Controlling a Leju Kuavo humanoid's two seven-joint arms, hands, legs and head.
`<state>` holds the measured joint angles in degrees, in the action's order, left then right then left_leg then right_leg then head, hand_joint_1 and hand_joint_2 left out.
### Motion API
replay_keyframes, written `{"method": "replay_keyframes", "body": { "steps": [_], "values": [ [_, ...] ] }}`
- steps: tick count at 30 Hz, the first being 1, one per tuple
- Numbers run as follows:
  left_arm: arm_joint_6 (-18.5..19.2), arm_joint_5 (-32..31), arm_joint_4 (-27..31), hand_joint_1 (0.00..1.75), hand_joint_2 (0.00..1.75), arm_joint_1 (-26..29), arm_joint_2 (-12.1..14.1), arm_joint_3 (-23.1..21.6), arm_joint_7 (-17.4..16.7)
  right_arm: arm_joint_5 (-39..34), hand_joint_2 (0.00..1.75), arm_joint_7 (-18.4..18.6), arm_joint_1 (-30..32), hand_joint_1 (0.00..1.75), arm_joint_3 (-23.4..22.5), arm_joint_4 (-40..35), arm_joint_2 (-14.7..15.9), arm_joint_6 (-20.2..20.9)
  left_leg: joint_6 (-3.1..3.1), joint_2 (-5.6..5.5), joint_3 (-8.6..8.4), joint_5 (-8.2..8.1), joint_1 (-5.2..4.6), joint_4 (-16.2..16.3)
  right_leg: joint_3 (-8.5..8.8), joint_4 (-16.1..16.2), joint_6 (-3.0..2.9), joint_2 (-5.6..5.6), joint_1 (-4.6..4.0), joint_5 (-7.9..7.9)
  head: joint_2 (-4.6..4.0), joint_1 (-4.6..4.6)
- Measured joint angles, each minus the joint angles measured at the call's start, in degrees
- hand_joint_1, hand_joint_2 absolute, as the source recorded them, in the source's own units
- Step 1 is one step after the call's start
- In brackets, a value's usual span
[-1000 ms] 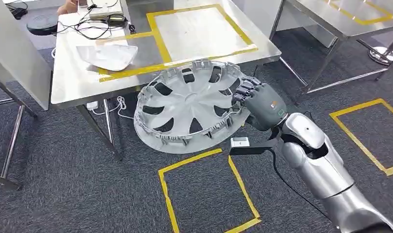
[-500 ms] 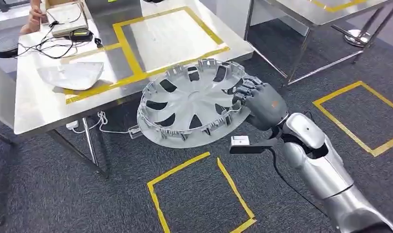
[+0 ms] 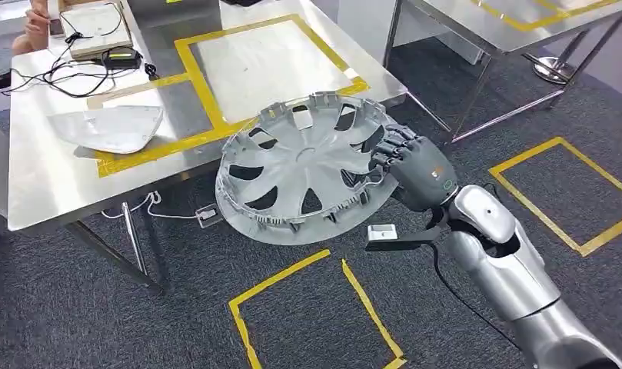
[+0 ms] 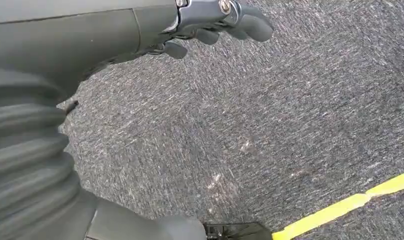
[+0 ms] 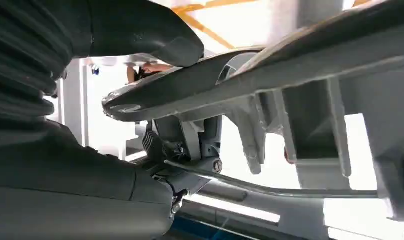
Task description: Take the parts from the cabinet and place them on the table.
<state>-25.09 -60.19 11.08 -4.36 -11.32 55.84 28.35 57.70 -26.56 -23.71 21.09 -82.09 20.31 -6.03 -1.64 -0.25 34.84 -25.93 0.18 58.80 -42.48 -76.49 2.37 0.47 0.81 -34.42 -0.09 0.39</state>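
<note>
Surface (image 3: 54,184): a steel table with yellow tape lines marking a rectangle on its top, standing on grey carpet.
Wheel cover (image 3: 304,165): a big round silver part with spoke openings, inner side up and tilted, held in the air at the near edge of the surface; its far rim overlaps that edge in the head view, and whether it touches cannot be told.
Right hand (image 3: 415,165): grips the wheel cover at its right rim, dark fingers (image 3: 388,146) curled over the edge; in the right wrist view the thumb (image 5: 150,37) presses on one face of the rim.
Left hand (image 4: 204,22): hangs over the carpet with nothing in it, fingers loosely curled and apart.
White panel (image 3: 108,127): a curved pale part lying on the left of the surface, well apart from the wheel cover.
Small devices (image 3: 96,31): a flat box with dark cables at the far left corner.
</note>
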Motion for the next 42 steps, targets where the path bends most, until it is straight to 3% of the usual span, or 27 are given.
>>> {"method": "replay_keyframes", "body": {
  "steps": [1, 3, 4, 7, 10, 11, 13, 14, 15, 17, 18, 19, 20, 24, 26, 27, 29, 30, 31, 33, 34, 35, 36, 39, 40, 41, 42],
  "values": [
    [0.0, 0.0, 0.0, 0.00, 1.75, 0.0, 0.0, 0.0, 0.0, 0.1, 1.75, -0.1, 0.0, 1.75, 0.0, 0.1, 0.0, -0.2, 0.09, 0.00, -0.62, -0.48, 0.03, 0.1, 0.38, 2.3, 0.04, -0.07, 0.12, 2.66, 0.00, 0.00],
    [0.0, 0.0, 0.0, 0.00, 1.75, 0.0, -0.1, 0.0, 0.0, -0.3, 1.75, -0.2, 0.0, 1.75, -0.2, 0.2, 0.0, 0.2, 0.51, -0.01, -2.08, -1.65, 0.13, 0.3, 3.97, 12.5, -0.13, -0.37, 0.21, 9.79, 0.00, 0.00],
    [0.0, 0.0, 0.0, 0.00, 1.75, 0.0, -0.1, 0.0, 0.0, -0.6, 1.75, -0.4, -0.1, 1.75, -0.3, 0.4, 0.0, 0.2, 0.89, -0.01, -2.19, -2.13, 0.09, 0.3, 4.99, 16.0, -0.30, -0.89, 0.17, 11.05, 0.00, 0.02],
    [0.2, 0.0, 0.0, 0.00, 1.75, -0.1, -0.1, 0.0, 0.1, -1.3, 1.75, -0.9, -0.5, 1.75, -0.6, 0.9, 0.0, 0.5, 1.83, 0.00, -2.49, -2.77, -0.28, 0.2, 6.08, 17.1, -1.69, -0.57, -0.41, 9.33, 0.00, 0.02],
    [0.3, 0.0, 0.0, 0.00, 1.75, -0.2, 0.0, 0.0, 0.1, -1.6, 1.75, -0.9, -0.5, 1.75, -0.8, 1.3, 0.0, 0.8, 2.99, 0.16, -2.52, -3.77, -0.08, 1.5, 7.06, 17.6, -2.76, -0.39, 0.02, 8.87, 0.00, -0.04],
    [0.3, 0.0, 0.0, 0.00, 1.75, -0.3, 0.0, 0.0, 0.1, -2.2, 1.75, -1.1, -0.7, 1.75, -0.9, 1.5, 0.0, 1.2, 3.26, 0.15, -0.98, -5.10, -0.06, 4.6, 7.37, 17.6, -3.24, -0.40, 0.04, 8.55, 0.00, -0.31],
    [0.3, 0.0, 0.0, 0.00, 1.75, -0.3, 0.0, 0.0, 0.2, -3.4, 1.75, -1.2, -0.8, 1.75, -1.2, 2.1, 0.0, 1.8, 3.62, 0.15, 4.51, -8.61, 0.04, 13.9, 7.80, 17.6, -3.55, 0.06, 0.01, 8.03, 0.00, -0.20],
    [0.3, -0.1, 0.0, 0.00, 1.75, -0.2, 0.0, 0.0, 0.2, -3.7, 1.75, -1.3, -0.9, 1.75, -1.4, 2.4, -0.1, 1.9, 3.73, 0.14, 6.91, -9.26, 0.04, 17.4, 8.10, 17.5, -3.54, 0.41, 0.01, 7.72, 0.00, -0.26],
    [0.3, -0.1, 0.0, 0.00, 1.75, -0.1, 0.0, 0.0, 0.2, -3.7, 1.75, -1.5, -0.9, 1.75, -1.4, 2.7, -0.1, 1.8, 3.77, 0.15, 8.08, -8.24, 0.06, 18.2, 8.52, 17.5, -3.47, 0.85, 0.01, 7.40, 0.00, -0.22],
    [0.3, -0.4, 0.0, 0.00, 1.75, 0.0, 0.0, 0.0, 0.2, -3.6, 1.75, -1.7, -0.9, 1.75, -1.5, 3.4, -0.1, 1.4, 3.59, -0.02, 6.80, -2.90, 0.13, 13.0, 9.73, 17.5, -3.22, 1.80, 0.05, 6.60, 0.00, -0.24],
    [0.3, -0.5, 0.0, 0.00, 1.75, 0.0, 0.0, 0.0, 0.2, -3.7, 1.75, -1.7, -0.9, 1.75, -1.6, 3.7, -0.1, 1.2, 3.41, -0.46, 4.92, 0.52, 0.18, 7.9, 10.45, 17.5, -3.06, 2.29, 0.07, 6.11, 0.00, -0.22],
    [0.3, -0.5, 0.0, 0.00, 1.75, 0.1, 0.1, 0.0, 0.2, -3.7, 1.75, -1.7, -0.9, 1.75, -1.7, 3.8, -0.1, 1.1, 3.26, -2.19, 3.48, 3.08, 0.33, 3.4, 10.79, 17.5, -2.80, 2.65, 0.16, 5.63, 0.00, -0.24],
    [0.3, -0.5, -0.1, 0.00, 1.75, 0.2, 0.2, 0.0, 0.2, -3.7, 1.75, -1.7, -1.2, 1.75, -1.8, 4.0, -0.2, 0.8, 2.89, -3.83, 2.28, 2.04, 0.51, 2.2, 10.72, 17.2, -2.33, 3.26, -0.19, 5.22, 0.00, -0.22],
    [0.3, -0.5, -0.1, 0.00, 1.75, 0.0, 0.1, 0.0, 0.2, -3.7, 1.75, -1.8, -1.5, 1.75, -2.3, 4.4, -0.2, 0.6, 1.48, -1.88, 1.09, 0.54, 0.38, 0.6, 10.70, 18.0, -0.72, 5.50, 0.40, 5.11, 0.00, -0.22],
    [0.3, -0.5, 0.0, 0.00, 1.75, 0.0, 0.1, 0.0, 0.3, -3.7, 1.75, -2.0, -1.6, 1.75, -2.7, 4.6, -0.2, 0.7, 0.46, -0.78, -0.10, 0.04, 0.61, 0.1, 9.31, 14.8, -0.24, 1.55, 0.13, 3.98, 0.00, 0.18],
    [0.3, -0.5, 0.0, 0.00, 1.75, -0.1, 0.1, 0.0, 0.3, -3.7, 1.75, -1.9, -1.8, 1.75, -2.7, 4.7, -0.2, 0.6, 0.28, -0.24, -0.40, -0.23, 0.56, 0.1, 6.63, 10.4, 0.02, 0.59, 0.15, 2.44, 0.00, 0.26],
    [0.3, -0.5, 0.0, 0.00, 1.75, 0.0, 0.2, 0.0, 0.3, -3.8, 1.75, -1.8, -1.6, 1.75, -2.7, 4.9, -0.2, 0.6, 0.10, 0.91, -1.05, -1.05, 0.43, 0.1, 0.91, 1.6, 0.31, 0.05, 0.19, 0.11, 0.00, 0.26],
    [0.3, -0.5, 0.0, 0.00, 1.75, 0.1, 0.2, 0.0, 0.3, -3.8, 1.75, -1.7, -1.6, 1.75, -2.7, 5.0, -0.2, 0.6, 0.12, 1.43, -1.47, -1.45, 0.40, 0.1, -0.79, -0.2, 0.32, -0.01, 0.19, 0.58, 0.00, 0.26],
    [0.3, -0.5, 0.0, 0.00, 1.75, 0.0, 0.2, 0.0, 0.3, -3.7, 1.75, -1.7, -1.5, 1.75, -2.7, 5.1, -0.2, 0.6, 0.17, 2.02, -2.05, -1.92, 0.39, 0.1, -1.03, 0.9, 0.24, -0.08, 0.17, 2.59, 0.00, 0.24],
    [0.3, -0.5, 0.0, 0.00, 1.75, 0.0, 0.1, 0.0, 0.3, -3.5, 1.75, -1.7, -1.4, 1.75, -2.7, 5.3, -0.2, 0.5, 0.41, 3.14, -3.55, -3.05, 0.38, 0.2, 2.13, 9.8, -0.26, -1.00, 0.03, 9.16, 0.00, 0.26],
    [0.3, -0.6, 0.0, 0.00, 1.75, 0.0, 0.0, 0.0, 0.3, -3.5, 1.75, -1.7, -1.5, 1.75, -2.8, 5.4, -0.2, 0.5, 0.60, 3.63, -4.28, -3.62, 0.33, 0.2, 4.30, 15.1, -0.72, -2.84, -0.25, 12.03, 0.00, 0.26],
    [0.4, -0.6, 0.0, 0.00, 1.75, 0.1, 0.0, 0.0, 0.3, -3.5, 1.75, -1.7, -1.7, 1.75, -2.8, 5.5, -0.2, 0.5, 1.06, 3.91, -4.18, -4.07, -0.05, 0.2, 5.18, 16.3, -1.02, -5.05, -1.11, 10.93, 0.00, 0.22],
    [0.4, -0.7, 0.0, 0.00, 1.75, 0.0, 0.1, 0.0, 0.3, -3.4, 1.75, -1.7, -1.9, 1.75, -2.8, 5.5, -0.3, 0.3, 1.45, 4.33, -4.37, -4.46, -0.25, 0.4, 5.67, 17.5, -1.80, -4.69, -1.25, 10.37, 0.00, 0.33],
    [0.4, -0.7, 0.0, 0.00, 1.75, -0.2, 0.1, 0.0, 0.3, -3.1, 1.75, -1.7, -1.7, 1.75, -2.9, 5.6, -0.3, -0.2, 2.22, 6.06, -5.51, -5.09, -0.42, -0.5, 5.71, 17.4, -2.73, -3.05, -1.08, 9.86, 0.00, 0.24],
    [0.4, -0.7, 0.0, 0.00, 1.75, -0.4, 0.2, 0.0, 0.3, -3.0, 1.75, -1.6, -1.4, 1.75, -3.0, 5.6, -0.3, -0.3, 2.73, 5.01, -5.78, -5.60, -0.24, -0.2, 6.39, 17.9, -2.95, -2.74, -0.52, 9.83, 0.00, 0.24],
    [0.4, -0.7, 0.0, 0.00, 1.75, -0.4, 0.2, 0.0, 0.4, -2.6, 1.75, -1.5, -1.3, 1.75, -3.0, 5.6, -0.3, -0.8, 3.00, 2.51, -4.84, -6.36, -0.21, 1.8, 6.72, 18.0, -3.33, -2.57, -0.41, 9.56, 0.00, -0.02],
    [0.4, -0.7, 0.0, 0.00, 1.75, -0.4, 0.2, 0.0, 0.4, -2.3, 1.75, -1.5, -1.3, 1.75, -3.0, 5.6, -0.3, -1.2, 3.10, 1.27, -2.47, -7.92, -0.15, 5.8, 6.88, 18.0, -3.66, -2.40, -0.38, 9.33, 0.00, -0.02]
  ]
}}
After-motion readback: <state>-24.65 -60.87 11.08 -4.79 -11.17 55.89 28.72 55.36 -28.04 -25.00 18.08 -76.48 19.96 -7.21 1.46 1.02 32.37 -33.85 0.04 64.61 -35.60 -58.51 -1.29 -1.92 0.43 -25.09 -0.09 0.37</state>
